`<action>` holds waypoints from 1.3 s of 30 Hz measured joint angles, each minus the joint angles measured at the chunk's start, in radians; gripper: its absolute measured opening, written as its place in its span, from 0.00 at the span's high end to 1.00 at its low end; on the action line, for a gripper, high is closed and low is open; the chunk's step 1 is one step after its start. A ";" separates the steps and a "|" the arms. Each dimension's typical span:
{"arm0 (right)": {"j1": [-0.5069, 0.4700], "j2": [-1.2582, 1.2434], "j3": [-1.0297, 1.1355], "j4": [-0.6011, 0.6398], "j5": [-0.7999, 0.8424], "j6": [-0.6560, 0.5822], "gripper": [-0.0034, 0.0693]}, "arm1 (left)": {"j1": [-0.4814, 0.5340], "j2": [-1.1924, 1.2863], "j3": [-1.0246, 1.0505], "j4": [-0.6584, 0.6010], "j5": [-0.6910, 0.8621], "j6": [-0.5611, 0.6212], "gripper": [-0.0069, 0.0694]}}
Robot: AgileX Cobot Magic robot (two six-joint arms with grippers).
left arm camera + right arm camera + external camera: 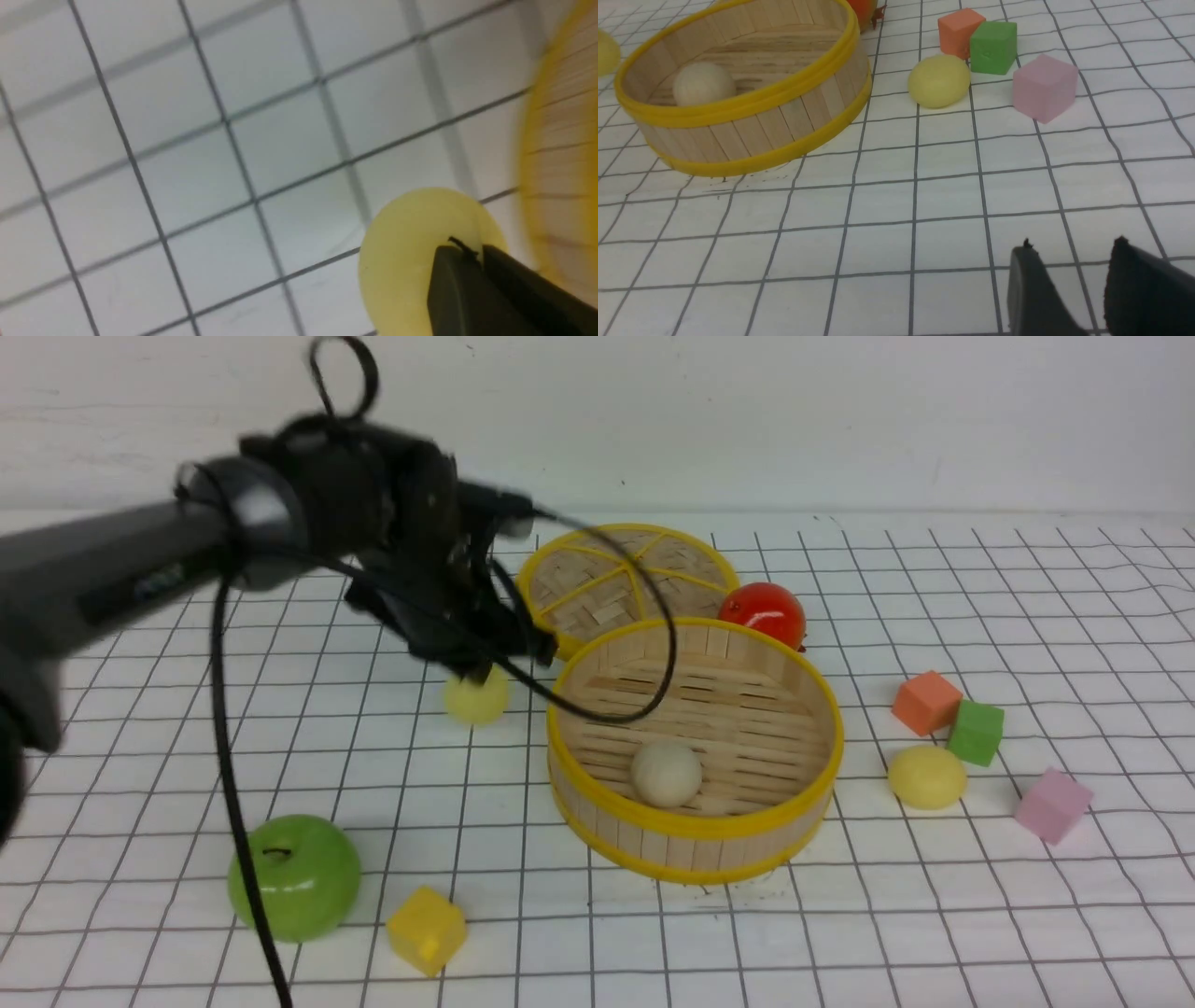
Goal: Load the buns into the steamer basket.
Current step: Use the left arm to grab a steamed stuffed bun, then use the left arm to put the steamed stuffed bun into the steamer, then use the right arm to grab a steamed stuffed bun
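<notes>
**Beside the basket, a pincer shut on the top of a bun**

Just left of the steamer basket (709,851), the left pincer (478,670) is at the top of a pale yellow bun (477,696). In the left wrist view its jaws are pressed together with only a seam between them, their tips on the crown of the bun, not around its sides. From these views I cannot tell whether they pinch any of it.

The step in hand looks like moving this bun to the basket. To do it well, the jaws need a sure grip on the bun until it is over the basket, and should open only then. The bun must clear the yellow rim as it is carried across.

One beige bun (666,772) lies on the basket's slatted floor. A second yellow bun (926,777) waits to the basket's right, just beside the green cube (976,732) and near the orange cube (926,702). The right pincer (1073,242) hangs over the table, jaws part open, holding nothing.

The table wears a white cloth with a dark grid, rippled toward the right. A plain pale wall (840,420) stands behind.
</notes>
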 joint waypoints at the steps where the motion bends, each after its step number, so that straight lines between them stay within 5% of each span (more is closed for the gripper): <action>1: 0.000 0.000 0.000 0.000 0.000 0.000 0.62 | -0.014 -0.029 -0.008 -0.012 -0.010 0.010 0.93; 8: 0.000 0.000 0.000 0.000 0.000 0.000 0.62 | -0.116 -0.025 -0.070 -0.128 -0.113 0.078 0.93; 16: 0.000 0.000 0.000 0.000 0.000 0.000 0.62 | -0.110 0.143 -0.070 -0.103 -0.208 0.078 0.89; 28: 0.000 0.000 0.000 0.000 0.000 0.000 0.62 | -0.109 0.099 -0.068 -0.086 -0.120 0.025 0.32; 31: 0.000 0.000 0.000 0.000 0.000 0.000 0.62 | -0.109 -0.010 -0.068 -0.084 -0.050 -0.032 0.37; 35: 0.000 0.000 0.000 0.000 0.000 0.000 0.62 | -0.109 -0.209 -0.027 -0.083 0.011 -0.069 0.68; 36: 0.000 0.000 0.000 0.000 0.000 0.000 0.62 | -0.109 -0.285 0.021 -0.085 0.010 -0.068 0.83; 39: 0.000 0.000 0.000 0.000 0.000 0.000 0.62 | -0.109 -0.506 0.199 -0.106 -0.043 -0.064 0.93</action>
